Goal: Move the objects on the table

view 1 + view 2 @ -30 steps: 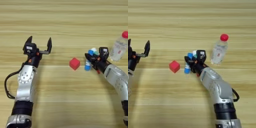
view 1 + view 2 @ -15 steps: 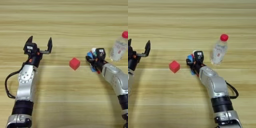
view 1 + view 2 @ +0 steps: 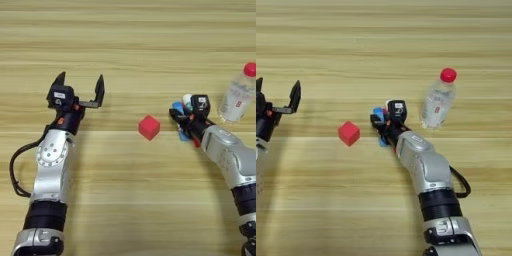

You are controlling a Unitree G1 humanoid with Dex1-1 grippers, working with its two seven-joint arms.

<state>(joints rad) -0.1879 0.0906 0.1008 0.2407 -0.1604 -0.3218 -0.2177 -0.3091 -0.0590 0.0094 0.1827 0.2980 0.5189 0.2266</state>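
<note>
A small red cube (image 3: 149, 127) lies near the middle of the wooden table (image 3: 128, 30). Just right of it, my right gripper (image 3: 183, 120) is shut on a short blue tube (image 3: 184, 135), whose blue ends stick out on both sides of the fingers. A clear plastic bottle (image 3: 238, 97) with a red cap is farther right, apart from the gripper. My left gripper (image 3: 80, 80) hovers open at the left with nothing between its fingers, well away from the cube.
The left arm's black cable (image 3: 17, 165) loops out beside the forearm at the lower left. The right forearm (image 3: 423, 170) runs from the tube down to the bottom edge.
The right wrist has turned with the blue tube in its grip, and the tube's near end has shifted slightly right. The cube, bottle and left arm have not moved.
</note>
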